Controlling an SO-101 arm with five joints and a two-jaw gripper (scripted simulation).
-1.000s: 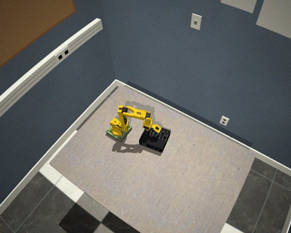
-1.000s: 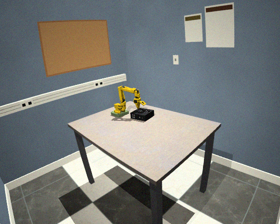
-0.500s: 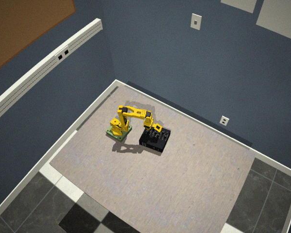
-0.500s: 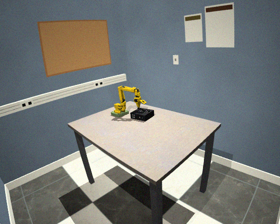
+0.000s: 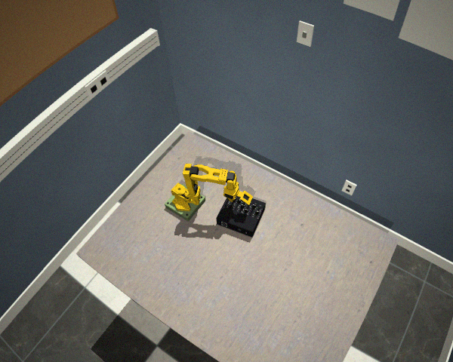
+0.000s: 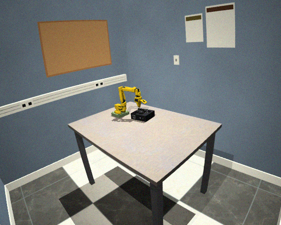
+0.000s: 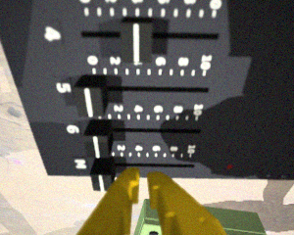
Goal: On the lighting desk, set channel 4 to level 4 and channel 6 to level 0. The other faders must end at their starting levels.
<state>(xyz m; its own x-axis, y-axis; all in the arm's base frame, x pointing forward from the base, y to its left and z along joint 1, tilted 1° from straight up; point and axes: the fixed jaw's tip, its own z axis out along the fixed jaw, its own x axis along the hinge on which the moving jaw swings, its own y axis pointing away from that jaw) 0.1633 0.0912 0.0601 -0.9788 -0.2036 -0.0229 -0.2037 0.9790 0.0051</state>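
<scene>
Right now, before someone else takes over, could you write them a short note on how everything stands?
End effector: shut, holding nothing, above the lighting desk.
Where things are: the desk is on the table, beside the arm's green base.
Done, it appears: channel 4 fader at 4; channel 6 fader at 0.
Left: probably no target moves; confirm the other faders match their starting levels, which I cannot tell.
</scene>
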